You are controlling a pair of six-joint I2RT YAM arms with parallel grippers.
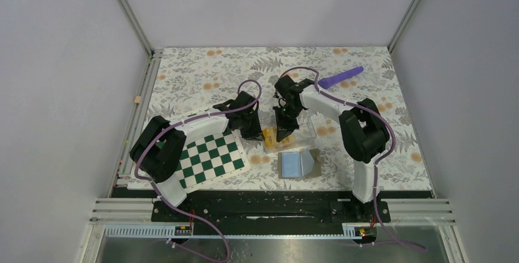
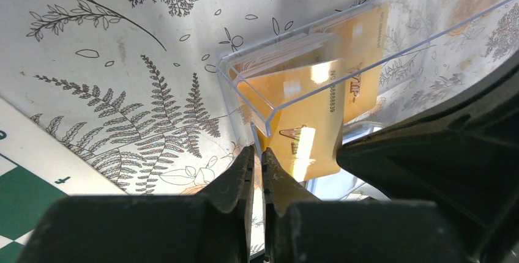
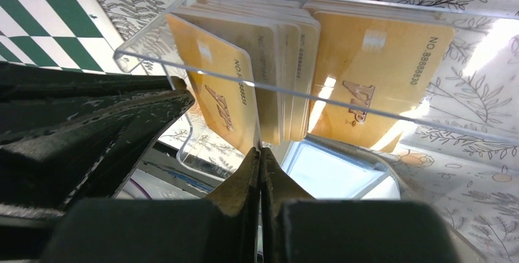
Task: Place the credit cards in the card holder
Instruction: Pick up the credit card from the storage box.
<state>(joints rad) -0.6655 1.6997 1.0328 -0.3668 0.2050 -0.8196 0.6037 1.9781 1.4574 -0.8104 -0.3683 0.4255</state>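
The clear card holder [image 1: 306, 131] stands mid-table and holds several orange-yellow credit cards [image 1: 269, 134]. In the right wrist view a stack [image 3: 287, 61] and a flat card [image 3: 379, 73] stand behind the holder's rim [image 3: 398, 118]. One card [image 3: 211, 85] leans apart at the left. My left gripper [image 1: 251, 131] is pinched on the holder's left wall edge [image 2: 245, 101], jaws almost together [image 2: 257, 151]. My right gripper [image 1: 285, 133] is shut, its tips [image 3: 260, 150] at the leaning card's lower corner. I cannot tell whether they pinch it.
A green-and-white chessboard [image 1: 211, 158] lies to the left of the holder under the left arm. A purple rod [image 1: 340, 77] lies at the back right. A flat blue-grey pouch [image 1: 298, 164] lies just in front of the holder. Enclosure walls ring the mat.
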